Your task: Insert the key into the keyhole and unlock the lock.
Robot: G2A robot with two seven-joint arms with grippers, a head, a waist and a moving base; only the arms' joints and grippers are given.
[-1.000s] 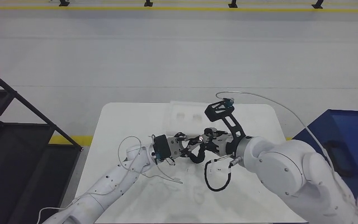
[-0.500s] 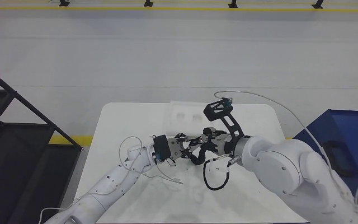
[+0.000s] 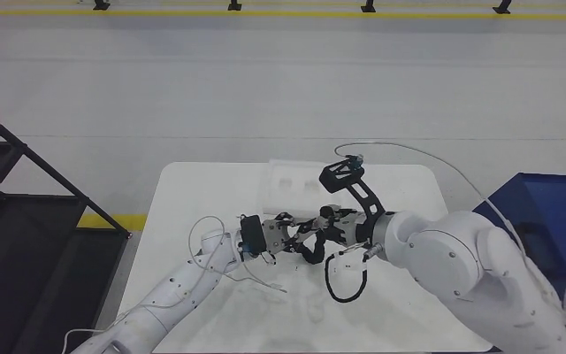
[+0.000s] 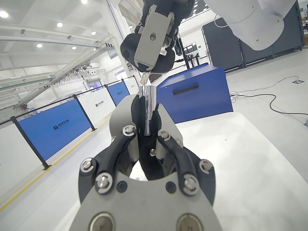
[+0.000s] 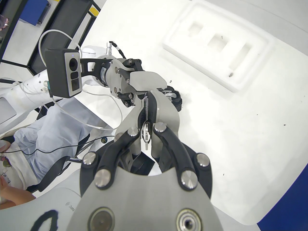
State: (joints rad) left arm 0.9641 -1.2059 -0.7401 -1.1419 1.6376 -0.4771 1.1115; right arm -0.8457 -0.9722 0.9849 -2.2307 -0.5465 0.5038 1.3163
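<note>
Your left tool (image 4: 147, 105) is clamping the lock (image 4: 148, 97) over the surface (image 3: 407, 190). At its 3 o'clock your right tool (image 5: 148, 102) is pinching the key (image 4: 144, 78), tip just off the lock's end. Pushing while misaligned is risking a jam or slip.

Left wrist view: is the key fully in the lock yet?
No: the key in the right gripper has its tip just outside the end of the lock held by the left gripper.
</note>
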